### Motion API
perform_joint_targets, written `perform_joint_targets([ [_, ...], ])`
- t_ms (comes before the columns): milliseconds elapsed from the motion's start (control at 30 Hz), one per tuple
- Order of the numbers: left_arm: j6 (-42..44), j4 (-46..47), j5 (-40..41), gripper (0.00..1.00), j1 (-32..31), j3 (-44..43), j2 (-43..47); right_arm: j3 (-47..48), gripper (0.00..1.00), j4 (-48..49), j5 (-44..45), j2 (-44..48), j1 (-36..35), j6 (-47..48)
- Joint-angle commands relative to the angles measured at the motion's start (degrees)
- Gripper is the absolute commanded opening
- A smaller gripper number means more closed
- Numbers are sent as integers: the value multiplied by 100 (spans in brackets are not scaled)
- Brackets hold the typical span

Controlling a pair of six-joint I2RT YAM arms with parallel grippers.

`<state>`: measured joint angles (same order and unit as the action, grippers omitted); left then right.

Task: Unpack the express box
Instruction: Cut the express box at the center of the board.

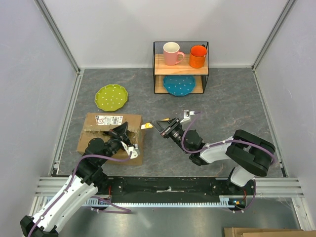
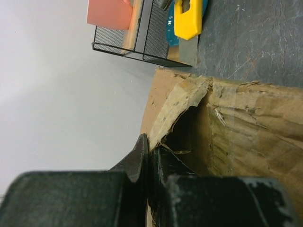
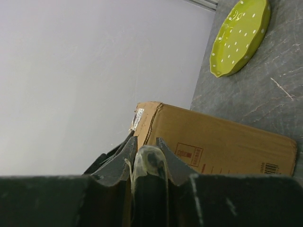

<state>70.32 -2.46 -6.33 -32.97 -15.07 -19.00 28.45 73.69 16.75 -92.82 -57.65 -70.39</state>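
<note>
The express box [image 1: 106,133], a brown carton with a white label, lies at the near left of the table. Its torn, taped top flap [image 2: 182,101] is lifted, showing a dark opening. My left gripper [image 1: 122,133] rests on top of the box, jaws shut on the thin edge of that flap [image 2: 147,152]. My right gripper [image 1: 160,125] is just right of the box and is shut on a yellow utility knife [image 1: 146,126]. The knife's grey blade [image 2: 188,49] points at the box's corner. The box's side with a red stamp [image 3: 222,139] shows low in the right wrist view beyond my right gripper [image 3: 147,149].
A black wire rack [image 1: 180,67] at the back holds a pink mug [image 1: 172,53], an orange mug [image 1: 197,56] and a blue dotted plate [image 1: 179,85]. A green dotted plate [image 1: 111,97] lies behind the box. White walls enclose the table.
</note>
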Motion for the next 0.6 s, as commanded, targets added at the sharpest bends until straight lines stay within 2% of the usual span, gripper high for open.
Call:
perform_joint_targets([
  [0, -625, -132, -97, 2, -8, -163, 64, -137, 0, 2694, 144, 238, -27, -106],
  [567, -634, -325, -158, 2, -8, -233, 134, 143, 0, 2694, 294, -17, -27, -449],
])
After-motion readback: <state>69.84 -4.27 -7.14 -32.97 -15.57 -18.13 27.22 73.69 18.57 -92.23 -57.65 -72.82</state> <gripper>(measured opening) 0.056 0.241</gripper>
